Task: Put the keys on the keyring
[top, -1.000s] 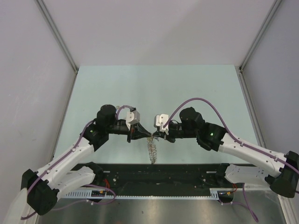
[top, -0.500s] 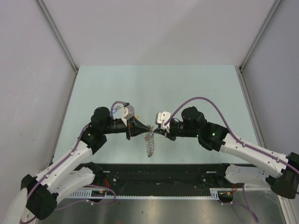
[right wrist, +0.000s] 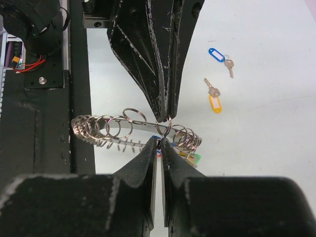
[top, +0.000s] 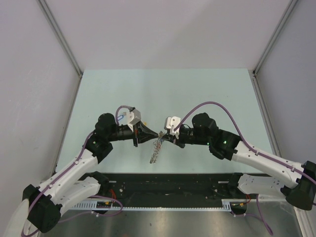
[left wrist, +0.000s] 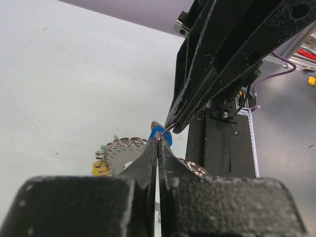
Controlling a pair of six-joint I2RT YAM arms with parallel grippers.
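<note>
The keyring (right wrist: 113, 126) is a large grey metal ring strung with several small split rings. It hangs above the table between both grippers, and shows in the top view (top: 156, 150) and the left wrist view (left wrist: 121, 153). My left gripper (top: 157, 134) (left wrist: 158, 140) is shut on one small split ring on it. My right gripper (top: 165, 138) (right wrist: 161, 140) is shut on the same small ring from the opposite side. A blue tag (left wrist: 159, 133), a yellow tag (left wrist: 100, 169) and a green tag (right wrist: 194, 158) hang on the keyring. Two loose keys lie on the table, one blue-tagged (right wrist: 216, 53) and one yellow-tagged (right wrist: 214, 102).
The pale green table (top: 163, 94) is bounded by grey walls at the back and sides. A black rail with cables (top: 168, 185) runs along the near edge below the hanging keyring. The tags of the two loose keys show in the top view by the left gripper.
Both grippers have stayed pinched together and shifted slightly away from the near edge. The left wrist has turned. The hanging keyring has risen and its lower end has swung left.
</note>
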